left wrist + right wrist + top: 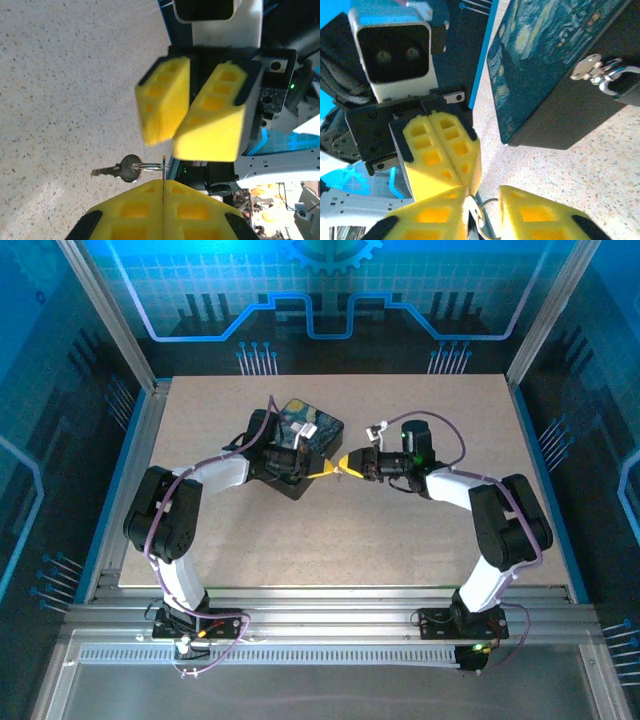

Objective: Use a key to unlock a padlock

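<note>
My left gripper [164,182] is shut on a thin key [164,164] seen edge-on. A ring [152,166] runs through that key, and a second dark key [127,168] hangs from the ring over the table. My right gripper [487,200] is open, tip to tip with the left gripper [466,176], and the ring [487,216] sits in its gap. In the top view the two grippers [322,472] [347,466] meet just right of the box [305,425]. The small dark padlock [626,89] hangs by its silvery shackle from the hasp on the box's dark side [555,115].
The starry-night box [540,45] lies behind the left gripper, close to the left arm's wrist. The speckled tabletop [330,540] is bounded by metal rails at the front and sides. The right wrist camera housing [220,20] faces the left gripper.
</note>
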